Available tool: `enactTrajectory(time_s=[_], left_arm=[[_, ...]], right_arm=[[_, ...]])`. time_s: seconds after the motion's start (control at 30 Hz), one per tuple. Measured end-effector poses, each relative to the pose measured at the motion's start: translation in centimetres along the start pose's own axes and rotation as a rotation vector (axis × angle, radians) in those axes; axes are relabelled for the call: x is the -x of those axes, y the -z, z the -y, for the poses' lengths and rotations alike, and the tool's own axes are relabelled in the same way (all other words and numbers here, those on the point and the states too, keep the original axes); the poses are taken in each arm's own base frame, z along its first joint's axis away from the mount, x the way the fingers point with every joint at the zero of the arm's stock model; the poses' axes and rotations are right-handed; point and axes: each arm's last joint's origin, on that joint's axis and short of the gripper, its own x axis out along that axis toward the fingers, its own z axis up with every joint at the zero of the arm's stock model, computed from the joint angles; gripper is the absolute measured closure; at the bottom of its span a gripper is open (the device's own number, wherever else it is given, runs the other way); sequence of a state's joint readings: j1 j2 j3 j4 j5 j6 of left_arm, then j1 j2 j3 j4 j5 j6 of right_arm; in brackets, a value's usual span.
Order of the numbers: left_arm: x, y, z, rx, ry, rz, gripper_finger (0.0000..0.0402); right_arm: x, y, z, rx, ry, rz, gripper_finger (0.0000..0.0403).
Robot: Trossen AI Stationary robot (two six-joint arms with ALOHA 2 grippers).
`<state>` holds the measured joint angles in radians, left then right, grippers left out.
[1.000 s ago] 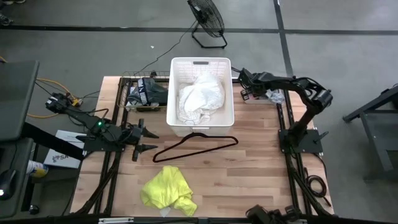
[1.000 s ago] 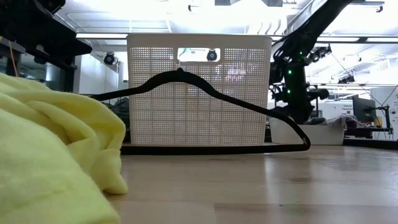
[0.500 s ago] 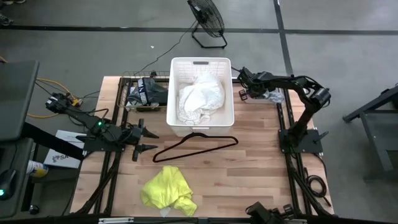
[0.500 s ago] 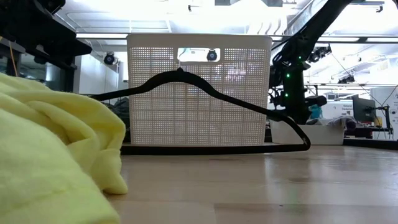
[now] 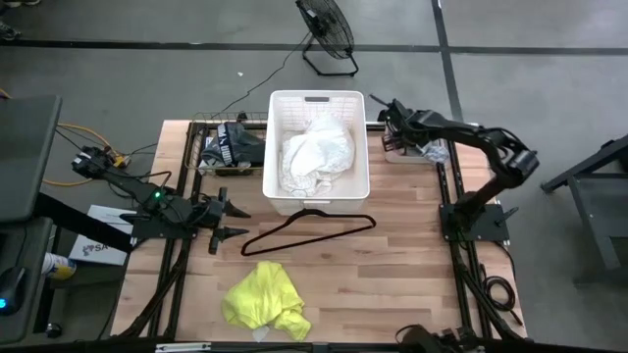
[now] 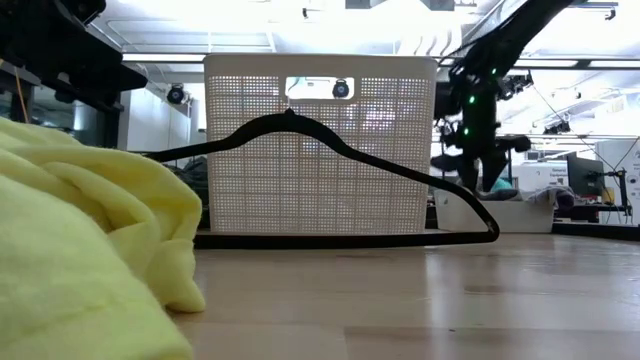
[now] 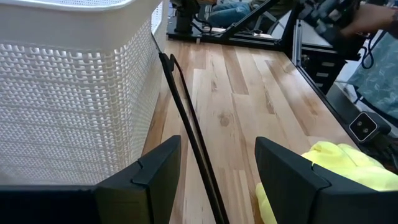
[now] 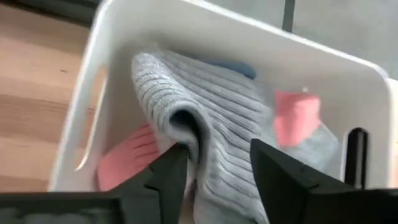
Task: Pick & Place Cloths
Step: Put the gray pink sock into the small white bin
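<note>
The large white cloth (image 5: pixel 317 154) lies in the white basket (image 5: pixel 278 108). A yellow cloth (image 5: pixel 265 299) lies bunched near the table's near edge and fills the low view's left side (image 6: pixel 80 250). Dark cloths (image 5: pixel 232 144) sit heaped at the far left. My right gripper (image 8: pixel 214 174) is open over a small white bin (image 8: pixel 93 81) at the far right. Its fingers stand on either side of a fold of ribbed grey cloth (image 8: pixel 211 118) with pink (image 8: pixel 127 155) and blue (image 8: pixel 230 65) pieces. My left gripper (image 7: pixel 217 180) waits open at the table's left (image 5: pixel 235 220). My right gripper points down into the small bin with a finger (image 8: pixel 165 177) on each side of the grey cloth's raised fold (image 8: pixel 186 127). Whether the fingers touch the cloth, I cannot tell.
A thin black hanger (image 5: pixel 309 230) lies in front of the basket, its hook leaning on the basket's near wall (image 6: pixel 290 118). In the left wrist view its bar (image 7: pixel 186 118) runs out ahead of my open fingers. Bare wood (image 5: pixel 412 265) spans the table's right half.
My right arm has shifted over the small bin: its wrist has moved a little toward the far edge and its elbow has swung out toward the table's right. The cloths, the hanger and my left arm have stayed where they were.
</note>
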<state>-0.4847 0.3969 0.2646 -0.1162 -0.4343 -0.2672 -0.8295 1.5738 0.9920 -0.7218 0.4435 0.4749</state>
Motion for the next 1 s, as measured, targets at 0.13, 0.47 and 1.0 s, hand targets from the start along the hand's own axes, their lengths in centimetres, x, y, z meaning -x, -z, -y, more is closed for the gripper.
enactTrajectory(time_s=[0.13,0.47,1.0], left_arm=[[0.0,0.0,0.0,0.000,0.000,0.000,0.0201],[0.0,0.0,0.0,-0.001,-0.001,-0.003,0.0201],[0.0,0.2,0.0,-0.003,-0.004,-0.015,0.0201]], right_arm=[[2.2,0.2,1.3,-0.034,-0.008,0.025,0.0213],[5.4,2.2,3.3,-0.088,0.016,-0.034,0.0225],[4.2,7.9,2.9,0.107,0.264,-0.162,0.0271]])
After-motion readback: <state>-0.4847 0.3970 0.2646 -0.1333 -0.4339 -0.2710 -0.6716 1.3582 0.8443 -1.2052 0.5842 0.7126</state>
